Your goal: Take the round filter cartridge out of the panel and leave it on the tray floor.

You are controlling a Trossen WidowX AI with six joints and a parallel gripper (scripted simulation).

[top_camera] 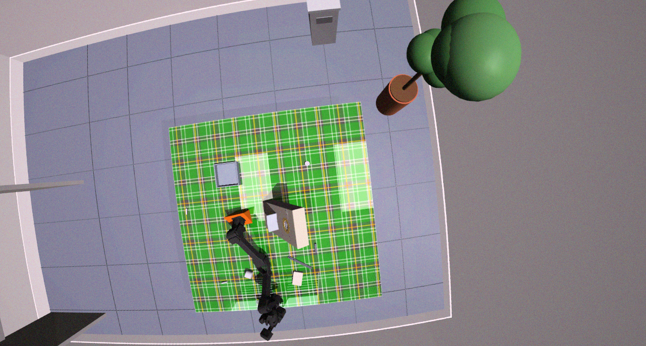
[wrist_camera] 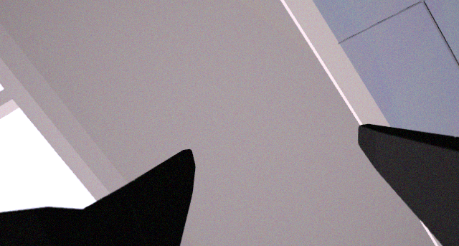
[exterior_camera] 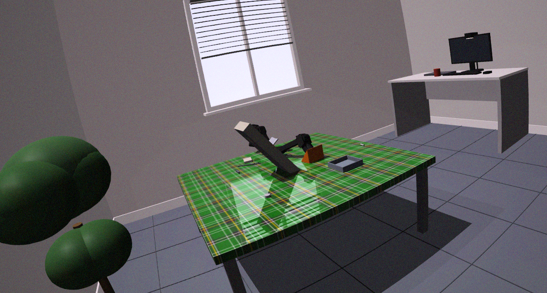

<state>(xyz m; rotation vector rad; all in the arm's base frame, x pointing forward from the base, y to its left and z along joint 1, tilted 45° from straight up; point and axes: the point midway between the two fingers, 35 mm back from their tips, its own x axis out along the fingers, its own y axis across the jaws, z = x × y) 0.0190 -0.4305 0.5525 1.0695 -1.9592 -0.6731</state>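
The service panel is a dark slab, tilted, near the middle of the table. The round cartridge shows small in its face inside a yellowish ring; its slots are too small to make out. The exterior camera sees the panel's back, so the cartridge is hidden there. The shallow grey tray is empty. My gripper is open, with nothing between its fingers. It is away from panel and tray, past the window-side table edge in the top view, and faces the wall.
An orange wedge stands at one end of my black arm, between tray and panel. A pale plate is at the panel's face. A beige block, a dark rod and a white box lie around the arm.
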